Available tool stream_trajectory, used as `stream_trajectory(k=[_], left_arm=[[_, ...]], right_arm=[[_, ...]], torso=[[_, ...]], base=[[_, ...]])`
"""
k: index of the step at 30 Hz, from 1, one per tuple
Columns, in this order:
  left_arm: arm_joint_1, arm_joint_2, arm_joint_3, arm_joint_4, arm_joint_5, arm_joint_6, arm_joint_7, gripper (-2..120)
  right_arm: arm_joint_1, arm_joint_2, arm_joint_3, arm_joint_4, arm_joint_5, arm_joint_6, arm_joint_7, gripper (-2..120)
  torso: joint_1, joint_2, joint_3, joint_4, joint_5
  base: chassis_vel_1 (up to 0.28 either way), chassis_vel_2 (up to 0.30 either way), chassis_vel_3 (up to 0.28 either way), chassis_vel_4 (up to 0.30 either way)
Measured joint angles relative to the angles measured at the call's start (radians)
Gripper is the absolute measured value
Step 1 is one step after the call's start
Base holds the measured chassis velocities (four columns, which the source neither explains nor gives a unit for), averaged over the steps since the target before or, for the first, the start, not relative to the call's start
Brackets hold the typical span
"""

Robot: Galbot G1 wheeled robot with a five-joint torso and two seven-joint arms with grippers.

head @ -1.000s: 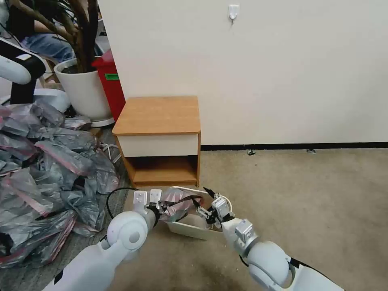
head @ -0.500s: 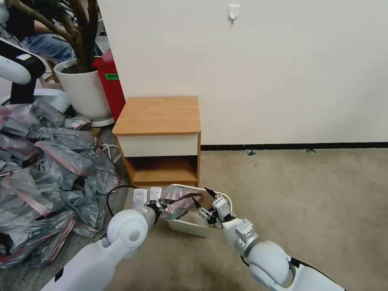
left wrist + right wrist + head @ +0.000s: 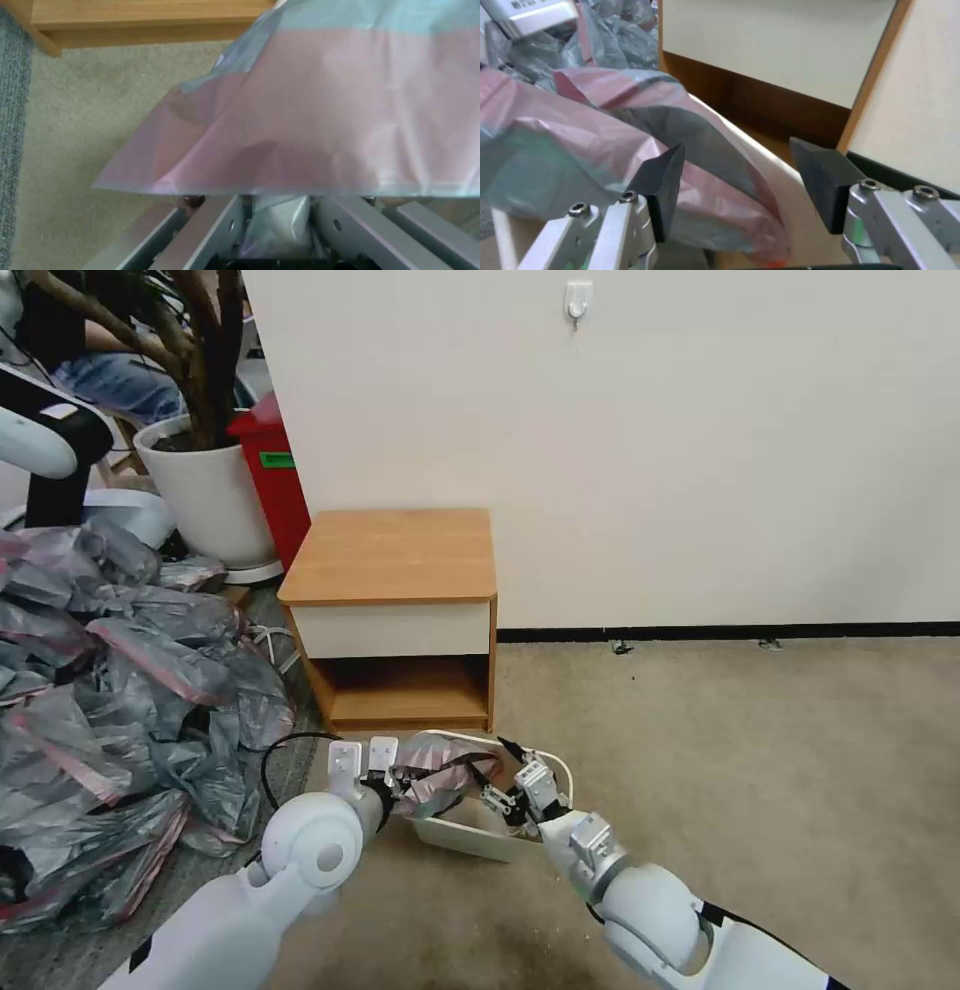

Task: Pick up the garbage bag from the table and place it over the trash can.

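1. The trash can (image 3: 470,837) sits on the beige carpet just in front of the table (image 3: 392,553), near the table's front right leg, and stands upright so that its opening faces up.
2. The garbage bag (image 3: 440,767) is off the table: it hangs bunched over the left part of the can's rim, pink band and grey film crumpled together, with some of it drooping into the opening.
3. The left gripper (image 3: 397,787) is at the can's left edge. In the left wrist view its fingers (image 3: 215,228) are clenched on a fold of the bag (image 3: 320,112), which fans out in a wide pink sheet just beyond them.
4. The right gripper (image 3: 503,780) reaches in from the can's near right side, tips over the opening, right beside the bag's hanging end.
5. In the right wrist view its two dark pads (image 3: 661,180) stand well apart, released, with nothing held between them. The bag (image 3: 605,142) lies against the left-hand pad, and the can's cream rim (image 3: 760,157) runs through the gap.
6. The tabletop is bare wood, and its white drawer front faces the robot.
7. To the left, on the grey floor mat, lies a big heap of grey-and-pink bags (image 3: 110,690), well apart from the can.
8. Behind the heap stand a white plant pot (image 3: 205,495) and a red box (image 3: 270,470) against the wall.
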Motion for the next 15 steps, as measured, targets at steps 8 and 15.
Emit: stream_trajectory(k=[8,15], left_arm=[[0.0,0.002,0.004,-0.002,-0.001,-0.001,0.0,3],[-0.004,-0.001,0.012,0.0,-0.001,-0.003,0.0,3]], right_arm=[[0.012,0.002,-0.01,-0.014,-0.004,0.009,0.001,57],[0.011,0.005,-0.024,-0.015,-0.009,0.016,0.005,47]], torso=[[0.0,0.0,0.0,0.0,-0.0001],[0.0,0.0,0.0,0.0,0.0]], base=[[0.0,0.0,0.0,0.0],[0.0,0.0,0.0,0.0]])
